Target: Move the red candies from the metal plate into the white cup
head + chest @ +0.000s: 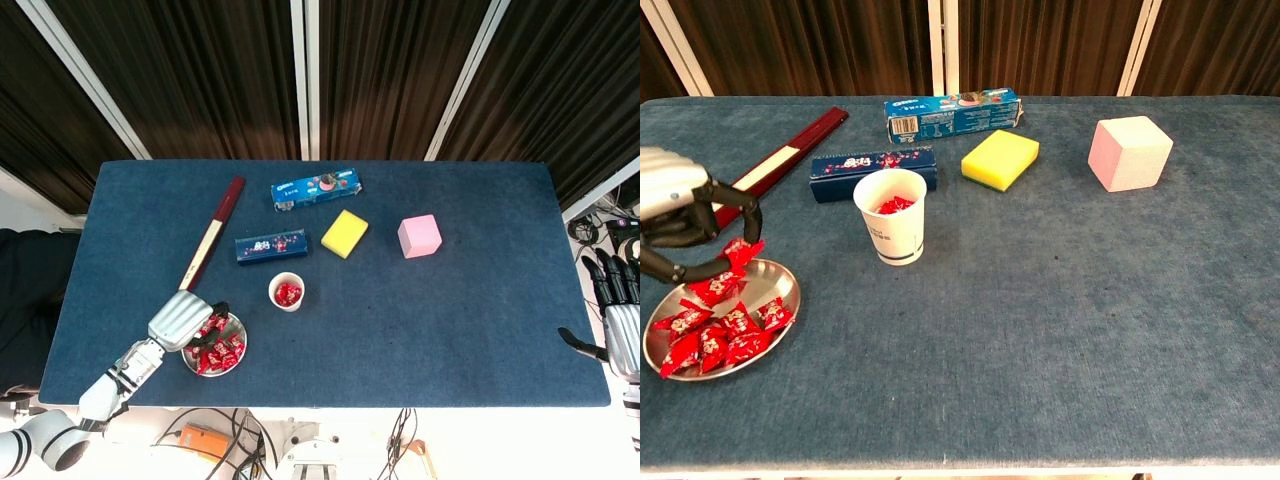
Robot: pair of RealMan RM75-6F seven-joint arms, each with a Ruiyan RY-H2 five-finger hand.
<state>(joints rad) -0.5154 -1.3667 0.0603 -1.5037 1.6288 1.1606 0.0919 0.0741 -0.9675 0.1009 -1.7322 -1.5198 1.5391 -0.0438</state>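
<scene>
Seemingly left robot hand (680, 215) pinches red candies (732, 262); grip partly hidden.

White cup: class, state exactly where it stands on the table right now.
In the chest view the white cup stands left of centre, just in front of the dark blue box, right of the metal plate.

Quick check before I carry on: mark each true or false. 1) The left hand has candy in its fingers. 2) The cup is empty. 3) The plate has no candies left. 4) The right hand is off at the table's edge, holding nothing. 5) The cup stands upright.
1) True: the left hand pinches red candies above the plate.
2) False: the cup already holds red candy.
3) False: several candies lie on the plate.
4) True: the right hand is beside the table's right edge, fingers apart, holding nothing.
5) True: it stands upright, right of the plate.
</scene>
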